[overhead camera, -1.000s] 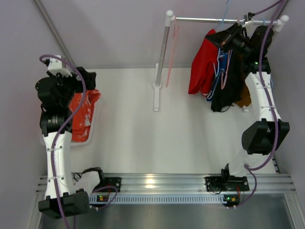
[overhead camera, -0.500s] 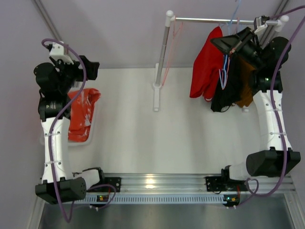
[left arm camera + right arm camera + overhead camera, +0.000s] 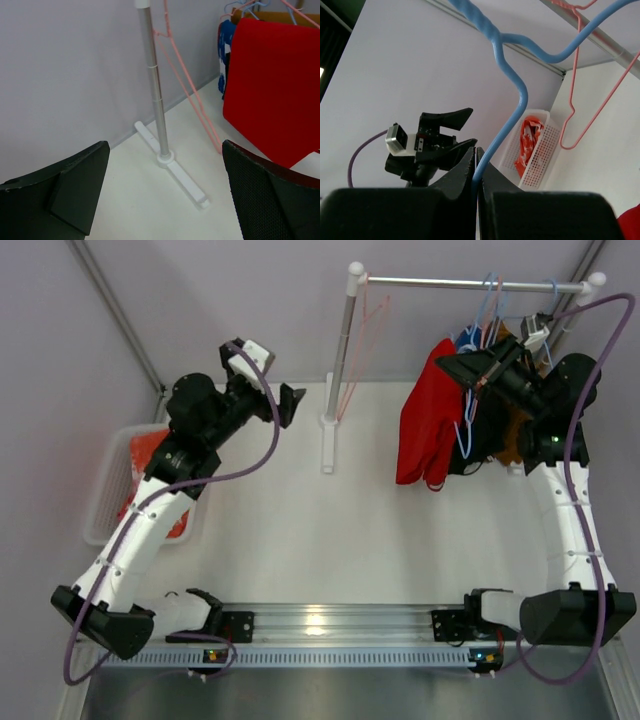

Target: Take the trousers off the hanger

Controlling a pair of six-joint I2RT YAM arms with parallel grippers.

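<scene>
One white table [image 3: 320, 540] lay smooth and matte under both arms. On it stood a metal rack [image 3: 340, 350], its round upright ahead of the left gripper [image 3: 165, 200] and its rail running high above the right gripper [image 3: 476, 165].

Below and around the right fingers, soft trousers hung bunched together, long axes vertical and hems pointing down at the table. The red trousers [image 3: 425, 430] formed a flat plain sheet on the side towards the upright, beside the black trousers [image 3: 487, 435]. Blue-and-white trousers [image 3: 223, 35] and brown trousers [image 3: 515, 440] showed only as slivers.

Well behind the left fingers, a white mesh basket [image 3: 105, 490] held crumpled orange-red trousers [image 3: 145, 445], long axis running along the basket.

Ahead of the left fingers, a thin pink hanger [image 3: 185, 80] hung bare beside the upright.

The right fingers were pressed together on the wire of a blue hanger [image 3: 512, 100], which had a twisted neck. The left fingers, black and textured, were spread wide, holding nothing.
</scene>
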